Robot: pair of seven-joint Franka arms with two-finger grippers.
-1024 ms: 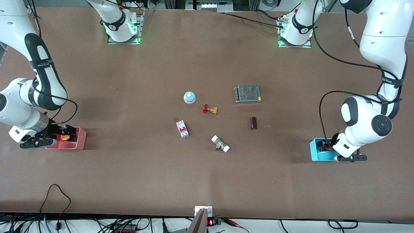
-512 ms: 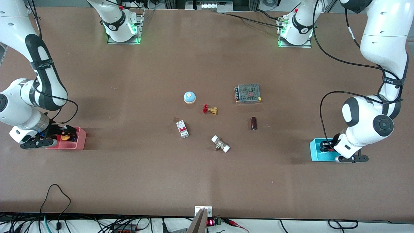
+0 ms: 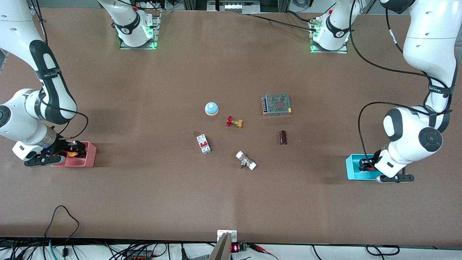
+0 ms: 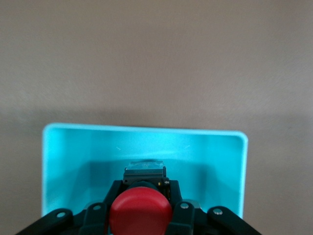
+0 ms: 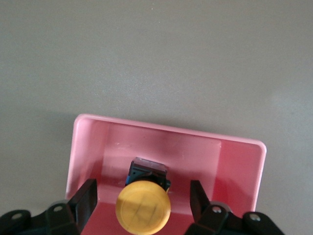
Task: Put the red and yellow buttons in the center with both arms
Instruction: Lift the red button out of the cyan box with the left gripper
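the left gripper (image 4: 140, 215) is down in the cyan bin (image 3: 352, 168) at the left arm's end of the surface (image 3: 144, 198), and its fingers (image 4: 183, 215) sit tight against the black body of the red button (image 4: 140, 211), grasping it while it is still inside the bin. the right gripper (image 5: 143, 201) is in the pink bin (image 5: 166, 134) at the right arm's end; its fingers (image 5: 88, 196) stand released on either side of the yellow button (image 5: 143, 205), with clear gaps to the cap, so nothing is gripped there yet.

risks, as i judge them: the yellow button looks about centred between the spread fingers, but closing may still push it sideways or tip it against the bin wall instead of clamping it. both bins are light and shallow; a finger catching a rim on the way up could drag or lift the bin with the button. the red button is held low on its body, under a wide cap, so it could rotate or slip during the carry. the centre, taken from the blue dome (image 3: 211, 108), is already crowded: the red-handled valve (image 3: 234, 122) just beside it and a breaker (image 3: 203, 143) nearer the camera leave limited bare surface, and two arms arriving together could clash.

no writing or brand can be read on the buttons or bins; the print on the arm bands is too small to make out.
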